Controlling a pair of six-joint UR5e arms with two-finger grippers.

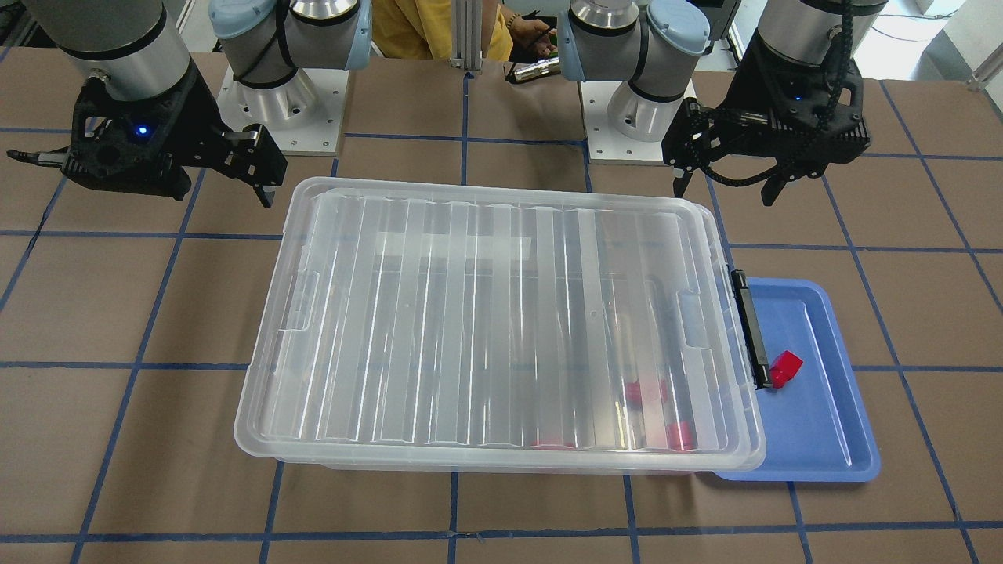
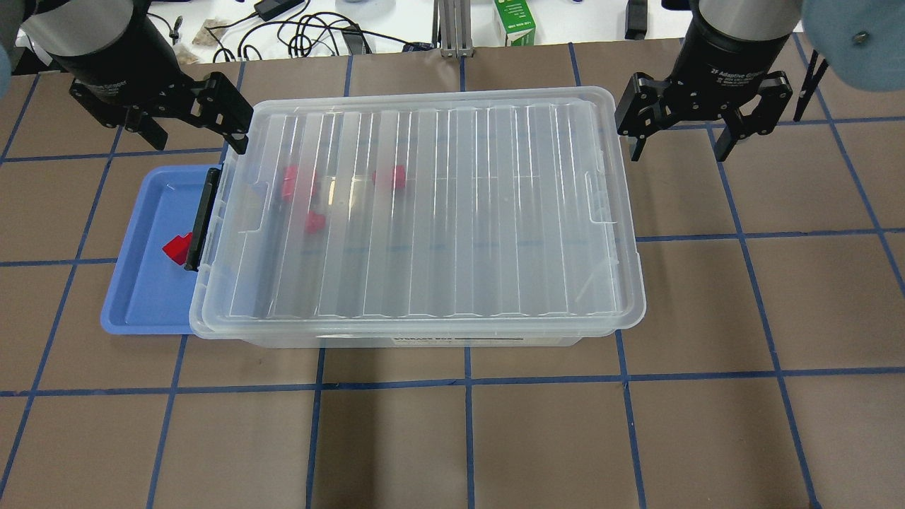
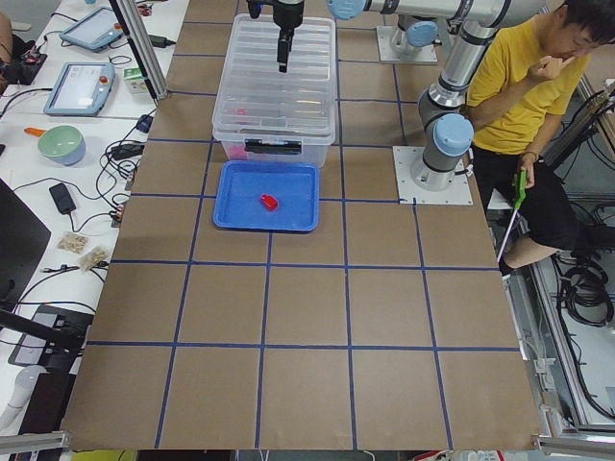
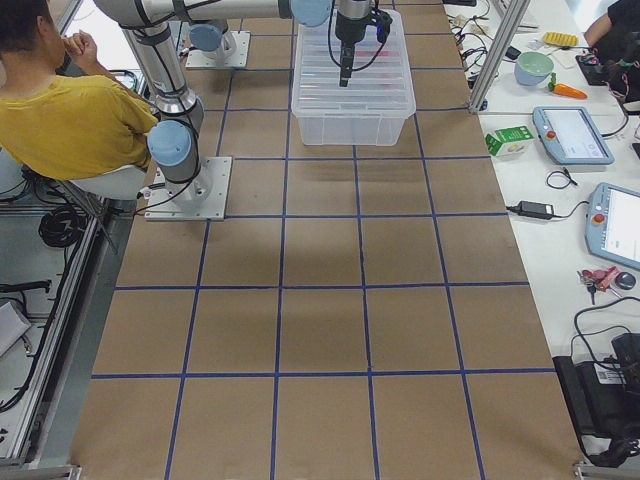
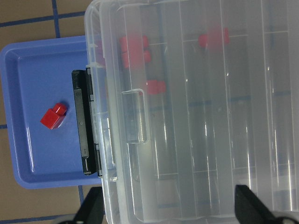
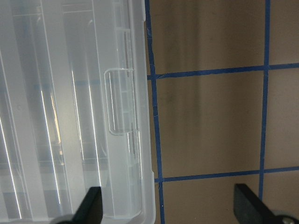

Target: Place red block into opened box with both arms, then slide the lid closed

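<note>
beside the work: a tray, the table, bench clutter, a seated person

a shallow blue plastic tray (image 2: 138,297) lies low beneath the fingers (image 2: 237,134) of the left gripper (image 2: 198,141), mostly out past the outer one, on a brown paper-covered table (image 2: 452,438) gridded with blue tape. beyond the fingers, a green-and-white carton (image 2: 514,21) and black cables (image 2: 304,28) sit on a white side bench (image 2: 396,28). opposite, a person in a yellow shirt (image 3: 519,86) sits.

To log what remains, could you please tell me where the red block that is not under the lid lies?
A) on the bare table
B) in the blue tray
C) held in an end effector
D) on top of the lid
B: the red block lies inside the blue tray, close beside the black latch.
</note>
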